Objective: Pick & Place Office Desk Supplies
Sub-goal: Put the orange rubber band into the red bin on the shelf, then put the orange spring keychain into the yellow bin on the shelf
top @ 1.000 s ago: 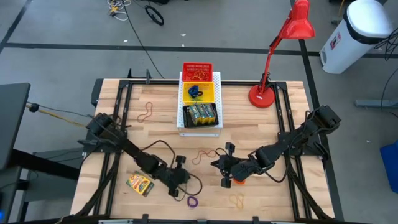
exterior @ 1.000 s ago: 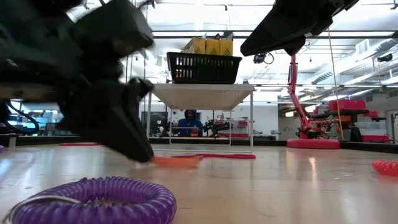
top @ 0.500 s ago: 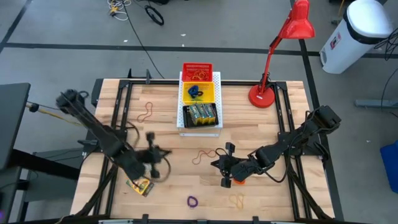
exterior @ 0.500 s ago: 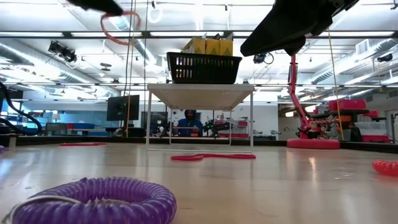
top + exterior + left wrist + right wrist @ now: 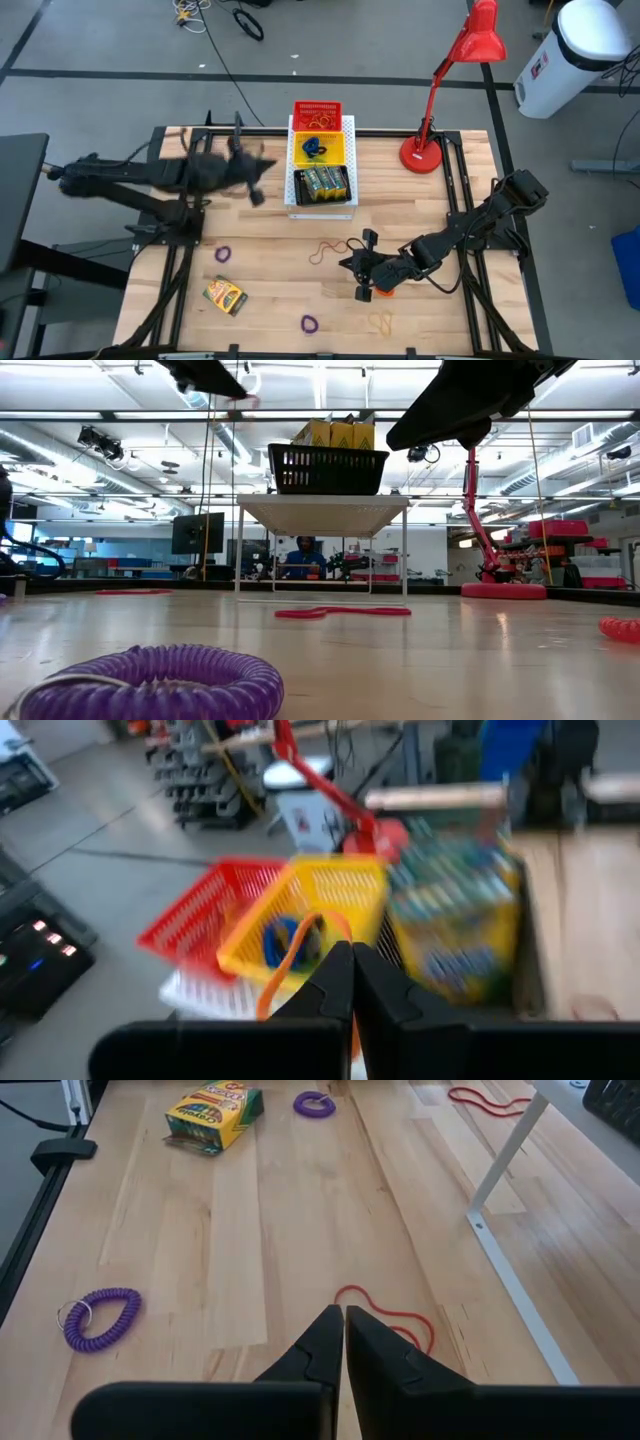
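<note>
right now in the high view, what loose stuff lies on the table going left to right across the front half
purple loop → crayon box → second purple loop → reddish rubber band → right claw → pale rubber band

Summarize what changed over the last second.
The left gripper left the front of the table near the crayon box, lifted an orange rubber band pinched in its shut fingers, and swung toward the yellow basket. The right gripper, shut, stayed put; loose bands and loops did not move.
</note>
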Controlling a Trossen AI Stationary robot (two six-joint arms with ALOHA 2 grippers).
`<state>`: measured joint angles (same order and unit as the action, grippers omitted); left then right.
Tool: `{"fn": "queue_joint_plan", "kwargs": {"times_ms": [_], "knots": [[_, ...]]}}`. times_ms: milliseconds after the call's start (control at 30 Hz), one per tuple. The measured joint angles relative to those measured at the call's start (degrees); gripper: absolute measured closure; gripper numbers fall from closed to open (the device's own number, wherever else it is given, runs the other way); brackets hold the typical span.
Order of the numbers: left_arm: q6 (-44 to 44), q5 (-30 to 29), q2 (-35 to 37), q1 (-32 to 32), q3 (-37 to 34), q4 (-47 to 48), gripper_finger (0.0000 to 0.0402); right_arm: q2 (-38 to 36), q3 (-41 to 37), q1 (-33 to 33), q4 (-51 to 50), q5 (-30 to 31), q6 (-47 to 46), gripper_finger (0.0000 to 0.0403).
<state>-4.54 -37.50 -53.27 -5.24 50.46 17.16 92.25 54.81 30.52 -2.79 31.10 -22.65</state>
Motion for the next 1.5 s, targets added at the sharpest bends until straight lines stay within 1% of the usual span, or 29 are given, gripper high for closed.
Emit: {"fn": "queue_joint_plan", "kwargs": {"times_ms": [100, 167, 233, 300, 367, 467, 633, 733, 833, 900, 1033, 1233, 1500], "knots": [[-3.61, 15.22, -1.81, 13.19, 1.11, -6.17, 0.0398, 0.0, 0.0, 0.0, 0.01, 0.02, 0.02, 0.0375], [-3.15, 25.51, -4.67, 21.62, 3.12, -7.05, 0.0398, 0.0, 0.0, 0.0, 0.01, -0.01, 0.01, 0.0375], [-2.52, 33.7, -8.58, 28.22, 5.69, -7.16, 0.0398, 0.0, 0.0, 0.0, 0.01, 0.0, 0.02, 0.0375], [-2.46, 40.59, -13.08, 33.39, 8.3, -6.9, 0.0398, 0.0, 0.0, 0.0, 0.01, 0.0, 0.01, 0.0375], [-2.5, 46.75, -17.7, 37.28, 11.2, -6.99, 0.0398, 0.0, 0.0, -0.01, 0.01, 0.0, 0.02, 0.0375], [-3.6, 52.93, -24.35, 41.49, 15.57, -6.99, 0.0397, 0.0, 0.0, 0.0, 0.01, -0.01, -0.01, 0.0375], [-4.79, 56.49, -32.73, 46.36, 21.49, -6.83, 0.0395, 0.0, 0.0, -0.01, 0.01, 0.0, 0.01, 0.0375], [-5.61, 58.97, -35.54, 48.39, 23.25, -6.76, 0.0394, 0.0, 0.0, -0.01, 0.01, -0.01, 0.01, 0.0375], [-6.38, 60.82, -36.91, 49.62, 23.91, -6.68, 0.0386, 0.0, 0.0, -0.02, 0.01, 0.0, 0.01, 0.0375], [-7.11, 61.76, -37.12, 50.13, 23.91, -6.35, 0.0373, 0.0, 0.0, 0.0, 0.01, -0.01, 0.01, 0.0375], [-8.54, 61.63, -37.12, 50.36, 23.93, -4.51, 0.0331, 0.0, 0.0, -0.01, -0.01, -0.01, 0.02, 0.0375], [-6.93, 61.73, -37.12, 50.33, 23.91, -3.16, 0.0274, 0.0, 0.0, 0.0, 0.01, -0.01, 0.02, 0.0375], [-2.49, 61.03, -36.84, 49.8, 23.91, -1.99, 0.0229, 0.0, 0.0, 0.0, 0.01, -0.01, 0.0, 0.0375]]}}
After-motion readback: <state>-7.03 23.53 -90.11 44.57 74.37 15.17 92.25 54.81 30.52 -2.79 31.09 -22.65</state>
